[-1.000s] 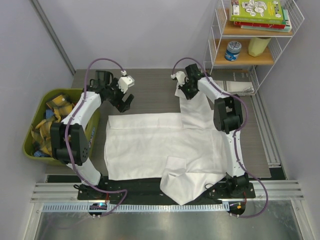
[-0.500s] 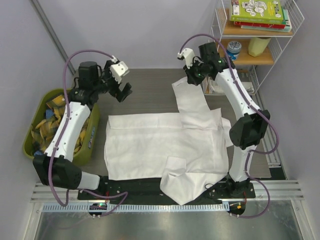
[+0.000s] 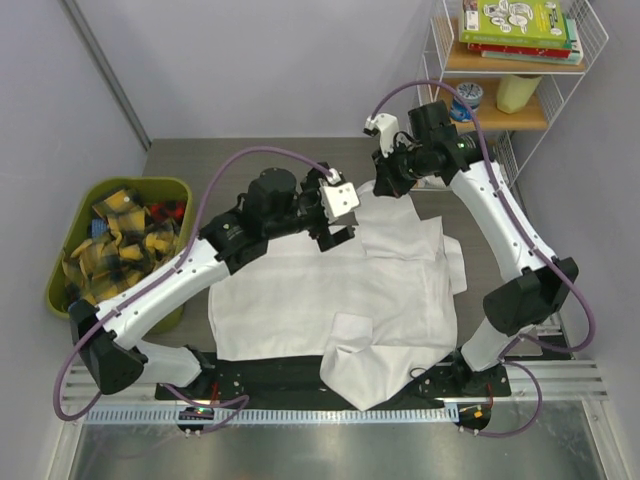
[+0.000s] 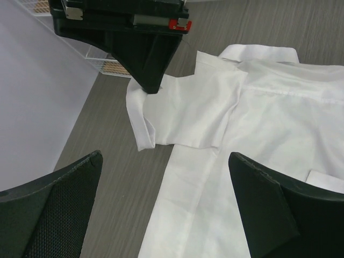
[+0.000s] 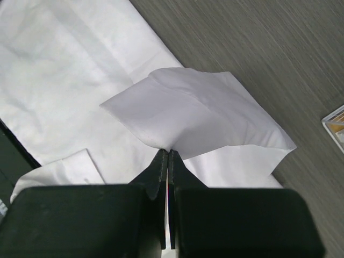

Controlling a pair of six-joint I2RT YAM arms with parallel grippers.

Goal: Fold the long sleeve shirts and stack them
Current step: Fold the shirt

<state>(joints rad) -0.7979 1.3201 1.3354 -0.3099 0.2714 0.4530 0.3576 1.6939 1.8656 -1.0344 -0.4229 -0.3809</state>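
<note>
1. Right claw [image 5: 168, 155] is clenching on the sleeve [image 5: 199, 115] of the white shirt [image 3: 330, 290], holding it lifted off the bench [image 3: 200, 170].
2. Left claw [image 3: 333, 238] is hanging wide open high above the shirt, gripping nothing.
3. The shirt's other sleeve is lying rumpled at the near edge, overlapping the body.
4. Green bin [image 3: 150, 182] of plaid cloths [image 3: 115, 235] is sitting off left, and a wire shelf [image 3: 500, 120] is standing close by the right arm.

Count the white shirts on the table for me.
1 for sure: the shirt spread across the table, its far sleeve pinched by the right gripper. The white bunch overhanging the near edge is its other sleeve.
</note>
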